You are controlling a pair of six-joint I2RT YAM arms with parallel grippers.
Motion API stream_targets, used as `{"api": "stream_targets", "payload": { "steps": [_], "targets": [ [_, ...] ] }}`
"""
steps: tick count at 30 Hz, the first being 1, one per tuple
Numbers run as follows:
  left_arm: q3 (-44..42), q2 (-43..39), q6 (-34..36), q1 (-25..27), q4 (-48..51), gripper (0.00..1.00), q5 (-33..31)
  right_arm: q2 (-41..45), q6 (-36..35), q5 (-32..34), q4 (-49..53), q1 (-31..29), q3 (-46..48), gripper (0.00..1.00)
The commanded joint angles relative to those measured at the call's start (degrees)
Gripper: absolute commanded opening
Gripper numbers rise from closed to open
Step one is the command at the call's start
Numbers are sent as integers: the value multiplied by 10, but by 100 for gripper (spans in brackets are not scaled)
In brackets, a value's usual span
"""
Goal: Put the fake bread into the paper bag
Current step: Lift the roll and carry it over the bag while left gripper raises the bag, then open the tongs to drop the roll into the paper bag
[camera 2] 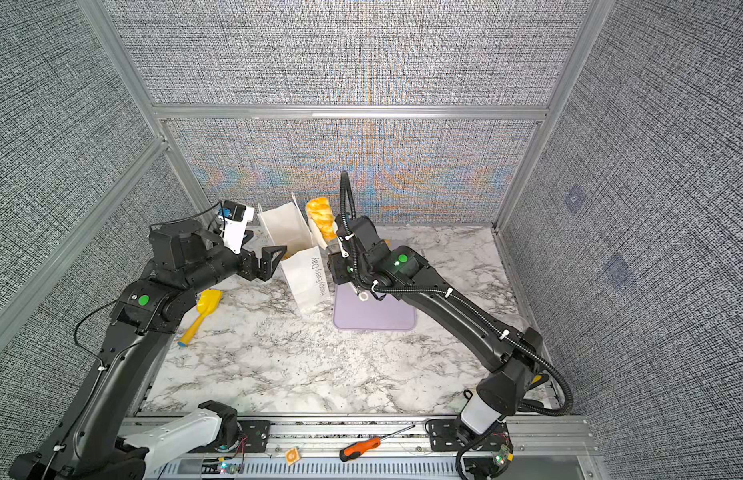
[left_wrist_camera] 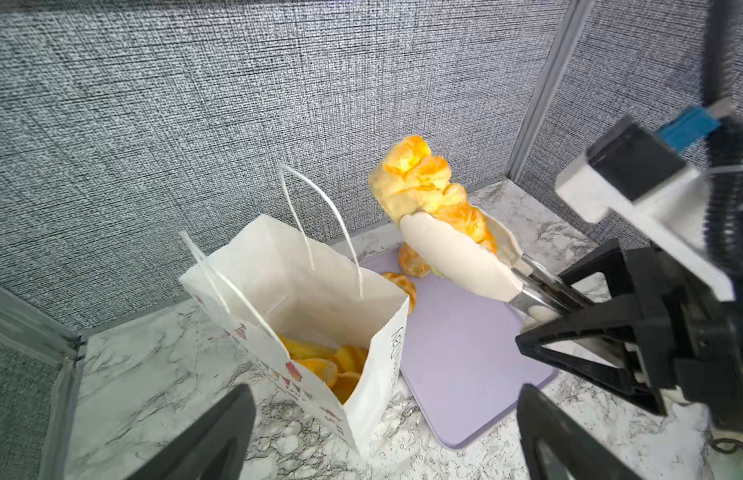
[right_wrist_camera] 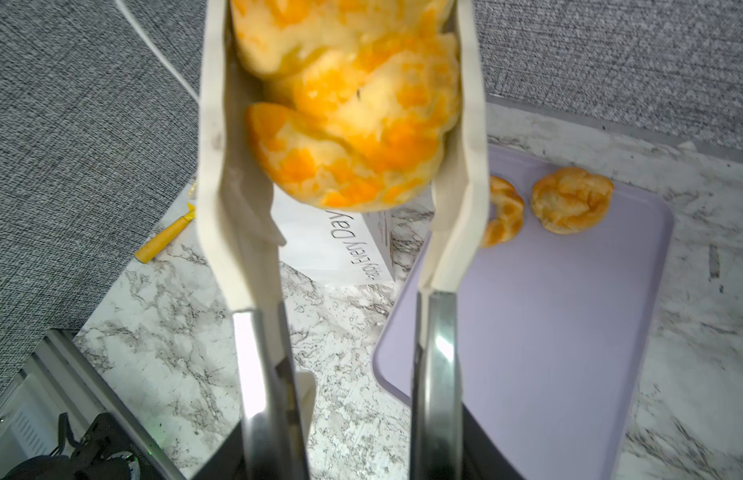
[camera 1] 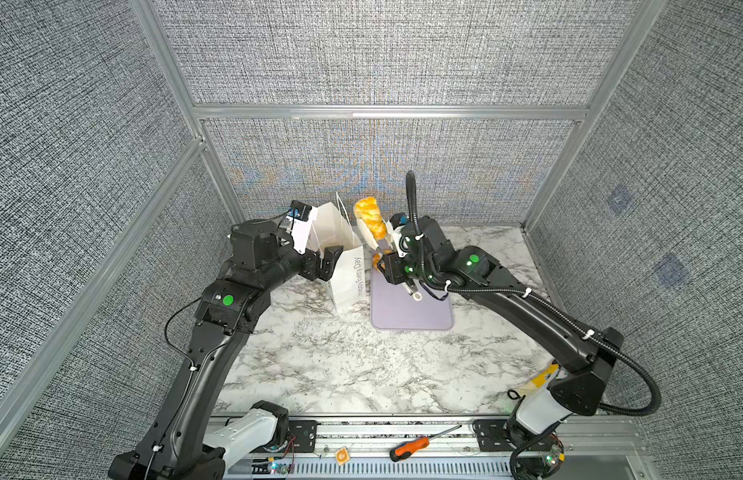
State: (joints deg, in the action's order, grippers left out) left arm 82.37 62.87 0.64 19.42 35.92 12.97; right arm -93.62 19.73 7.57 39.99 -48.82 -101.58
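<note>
The paper bag [left_wrist_camera: 319, 266] stands open on the tabletop [left_wrist_camera: 153, 374], bread [left_wrist_camera: 319, 365] piled inside. Right tool [left_wrist_camera: 542, 311] clamps tongs [left_wrist_camera: 457, 257], braided bread [left_wrist_camera: 423, 183] held high beside the bag. Two more pieces [left_wrist_camera: 413, 264] lie on the lilac tray [left_wrist_camera: 465, 365]. Left tool [left_wrist_camera: 386, 390] gapes wide.

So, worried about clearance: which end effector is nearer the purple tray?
Right. The right end effector hangs over the tray, gripping tongs; the left end effector sits open beyond the bag.

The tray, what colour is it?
Plain pale purple. The tray shows best in the right wrist view.
</note>
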Motion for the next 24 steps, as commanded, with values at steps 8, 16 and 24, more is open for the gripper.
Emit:
{"api": "stream_targets", "payload": {
  "steps": [8,16,24],
  "targets": [
    [-11,-7,-8,-45,-3,99,36,-70,-64,-4,-38,-36,-80,51],
    [-30,-15,-10,-52,-12,99,38,-145,-74,-6,44,-37,-169,51],
    [-43,-23,-5,-52,-6,99,20,-207,-69,13,127,-32,-251,53]
  ]
}}
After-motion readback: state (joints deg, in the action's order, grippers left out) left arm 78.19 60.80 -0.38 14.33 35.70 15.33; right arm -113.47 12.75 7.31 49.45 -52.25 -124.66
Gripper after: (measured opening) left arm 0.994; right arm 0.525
